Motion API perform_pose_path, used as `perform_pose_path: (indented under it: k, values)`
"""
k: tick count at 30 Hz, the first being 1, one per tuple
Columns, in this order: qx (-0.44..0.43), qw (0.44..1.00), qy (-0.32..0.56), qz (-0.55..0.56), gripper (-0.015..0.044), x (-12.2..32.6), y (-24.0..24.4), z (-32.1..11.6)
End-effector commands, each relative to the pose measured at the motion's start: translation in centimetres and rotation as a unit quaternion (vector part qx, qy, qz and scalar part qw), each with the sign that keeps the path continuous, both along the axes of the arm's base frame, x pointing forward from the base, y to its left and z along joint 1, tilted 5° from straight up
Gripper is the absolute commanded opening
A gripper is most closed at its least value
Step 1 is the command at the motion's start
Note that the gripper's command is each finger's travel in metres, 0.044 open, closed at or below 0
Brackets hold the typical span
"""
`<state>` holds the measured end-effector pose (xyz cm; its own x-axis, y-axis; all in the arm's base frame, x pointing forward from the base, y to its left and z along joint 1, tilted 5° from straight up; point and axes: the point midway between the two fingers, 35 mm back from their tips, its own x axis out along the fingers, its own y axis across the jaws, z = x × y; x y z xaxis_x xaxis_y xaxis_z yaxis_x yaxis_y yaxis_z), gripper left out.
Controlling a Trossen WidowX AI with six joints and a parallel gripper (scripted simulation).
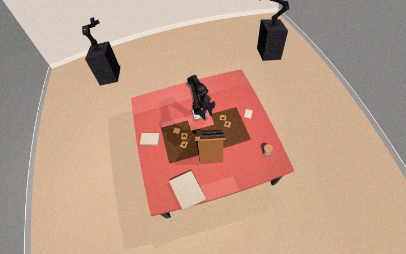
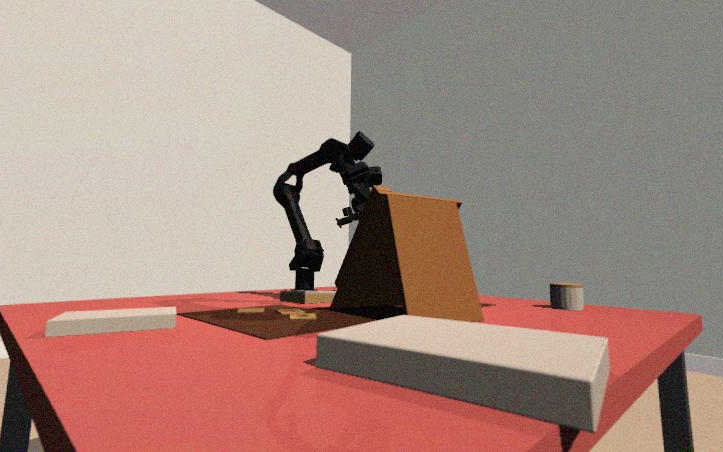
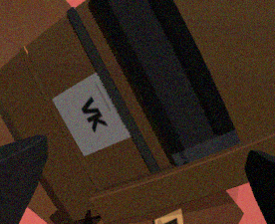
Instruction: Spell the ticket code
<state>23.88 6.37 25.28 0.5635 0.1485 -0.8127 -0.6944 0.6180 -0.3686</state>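
Note:
My gripper is open and empty, over the front of the wooden board. The ticket on it reads VK. The dark rail runs across the board near its top; no tile shows in its visible part. On the right of the brown mat lie a K tile and another lettered tile. On the left lie a blank-looking tile, a tile like V or A and a tile like J. One tile shows partly in the wrist view.
A large pale box lies behind the board. A smaller pale block lies left of the mat. A round can stands at the right. A white card lies beside the mat.

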Motion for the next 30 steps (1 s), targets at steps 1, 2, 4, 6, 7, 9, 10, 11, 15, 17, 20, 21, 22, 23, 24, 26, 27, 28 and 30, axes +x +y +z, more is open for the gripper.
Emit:
perform_pose_path:
  k: [1,2,4,6,7,9,10,11,15,17,20,21,22,23,24,26,27,28,30]
  values:
    - [-0.068,0.968,-0.041,0.239,0.0440,1.6,-1.7,5.5]
    - [-0.068,0.968,-0.041,0.239,0.0440,1.6,-1.7,5.5]
    - [-0.068,0.968,-0.041,0.239,0.0440,1.6,-1.7,5.5]
    - [-0.068,0.968,-0.041,0.239,0.0440,1.6,-1.7,5.5]
    - [-0.068,0.968,-0.041,0.239,0.0440,1.6,-1.7,5.5]
    - [-0.068,0.968,-0.041,0.239,0.0440,1.6,-1.7,5.5]
    - [-0.068,0.968,-0.041,0.239,0.0440,1.6,-1.7,5.5]
    - [-0.068,0.968,-0.041,0.239,0.0440,1.6,-1.7,5.5]
    - [-0.068,0.968,-0.041,0.239,0.0440,1.6,-1.7,5.5]
    - [-0.068,0.968,-0.041,0.239,0.0440,1.6,-1.7,5.5]
    - [-0.068,0.968,-0.041,0.239,0.0440,1.6,-1.7,5.5]
    - [-0.068,0.968,-0.041,0.239,0.0440,1.6,-1.7,5.5]
    - [-0.068,0.968,-0.041,0.239,0.0440,1.6,-1.7,5.5]
    - [-0.068,0.968,-0.041,0.239,0.0440,1.6,-1.7,5.5]
    - [-0.068,0.968,-0.041,0.239,0.0440,1.6,-1.7,5.5]
    - [-0.068,0.968,-0.041,0.239,0.0440,1.5,-1.2,5.6]
    - [-0.067,0.968,-0.040,0.239,0.0440,1.4,-0.6,5.8]
    - [-0.067,0.968,-0.040,0.239,0.0440,1.2,0.2,6.1]
    - [-0.066,0.968,-0.041,0.239,0.0440,1.0,1.1,6.4]
